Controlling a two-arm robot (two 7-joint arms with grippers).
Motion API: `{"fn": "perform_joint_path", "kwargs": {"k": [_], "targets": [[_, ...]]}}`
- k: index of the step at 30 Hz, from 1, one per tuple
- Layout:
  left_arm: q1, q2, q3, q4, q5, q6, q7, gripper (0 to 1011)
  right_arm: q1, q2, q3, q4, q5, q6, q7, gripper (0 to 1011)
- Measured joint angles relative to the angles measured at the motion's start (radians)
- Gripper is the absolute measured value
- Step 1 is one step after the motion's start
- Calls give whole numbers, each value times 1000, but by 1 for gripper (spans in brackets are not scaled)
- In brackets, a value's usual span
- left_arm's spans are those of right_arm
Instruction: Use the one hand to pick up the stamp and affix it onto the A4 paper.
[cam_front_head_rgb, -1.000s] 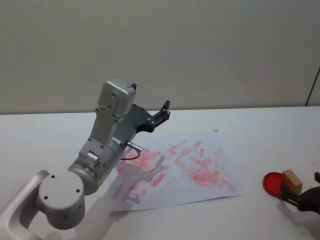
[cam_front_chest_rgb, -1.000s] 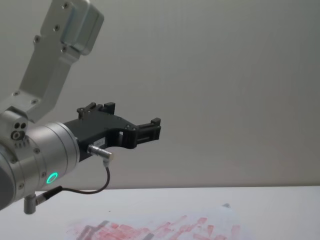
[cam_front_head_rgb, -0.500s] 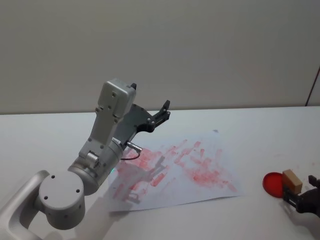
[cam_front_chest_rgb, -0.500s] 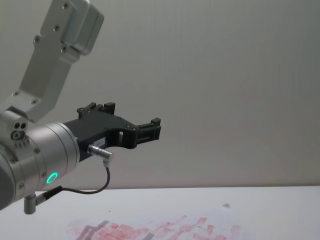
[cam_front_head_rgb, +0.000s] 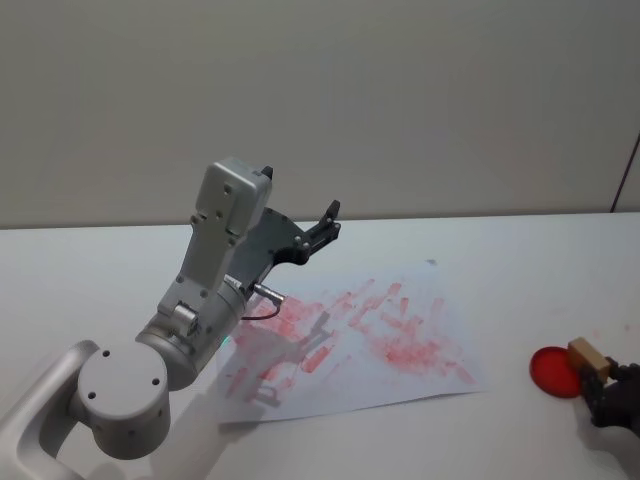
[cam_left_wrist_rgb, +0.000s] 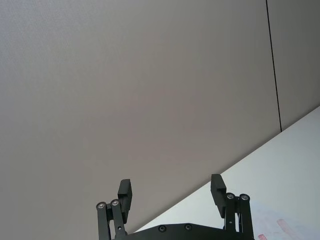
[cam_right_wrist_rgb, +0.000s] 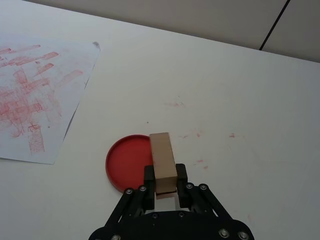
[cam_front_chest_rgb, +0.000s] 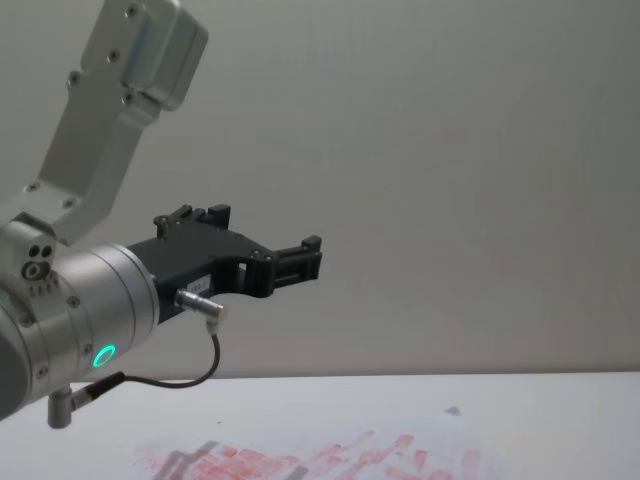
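right wrist view: right gripper (cam_right_wrist_rgb: 165, 176) grips the stamp (cam_right_wrist_rgb: 162, 154).

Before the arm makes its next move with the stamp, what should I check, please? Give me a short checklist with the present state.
1. The right gripper is shut on the stamp: ok.
2. The stamp's face is inked: cannot tell, it faces down.
3. The stamp is over the A4 paper: not ok, it is at the red ink pad, beside the sheet.
4. The left gripper is off the path: likely ok, open and raised above the paper's left part.
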Motion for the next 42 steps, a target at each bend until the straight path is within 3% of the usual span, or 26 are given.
{"fn": "perform_joint_path", "kwargs": {"k": [3, 13, 20, 28, 42], "targets": [[0, 0, 0, 0, 0, 0, 0, 1001, 0, 0, 0, 1, -1, 1, 0, 212], [0, 0, 0, 0, 0, 0, 0, 1001, 3, -2, 0, 3, -8, -7, 8, 213], [0, 0, 0, 0, 0, 0, 0, 1001, 18, -4, -3, 7, -28, -52, 41, 213], [0, 0, 0, 0, 0, 0, 0, 1001, 49, -14, -11, 14, -51, -122, 109, 213], [0, 0, 0, 0, 0, 0, 0, 1001, 133, -59, -43, 71, -69, -215, 291, 213]]}}
